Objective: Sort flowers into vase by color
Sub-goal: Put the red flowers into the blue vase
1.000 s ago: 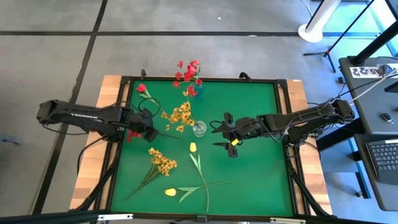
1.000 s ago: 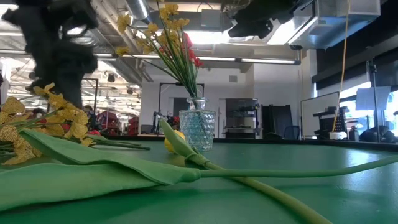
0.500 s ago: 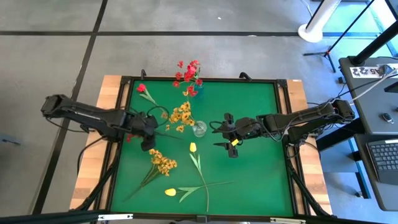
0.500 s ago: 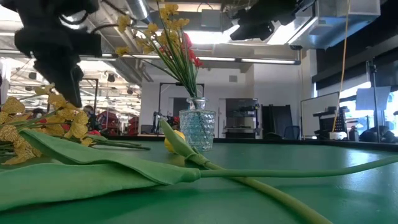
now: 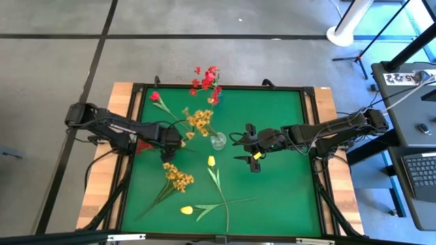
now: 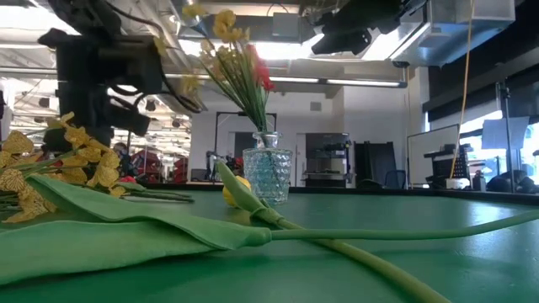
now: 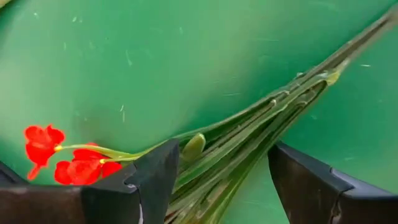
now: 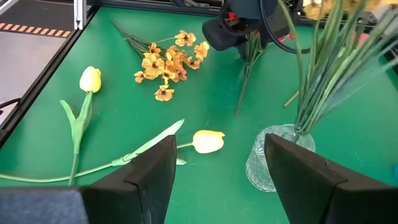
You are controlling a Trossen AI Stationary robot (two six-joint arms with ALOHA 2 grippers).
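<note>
Red spray (image 7: 68,158) stems are seen between spread left gripper (image 7: 221,180) fingers, long axis crossing them; right gripper (image 8: 217,180), open, empty, is farther off.

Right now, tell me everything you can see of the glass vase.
The vase is small, clear and textured like cut glass, with a round body and narrower neck. It stands upright on the green mat near the middle. Green stems with yellow blooms lean out of it. A yellow tulip lies beside it. No gripper touches it.
</note>
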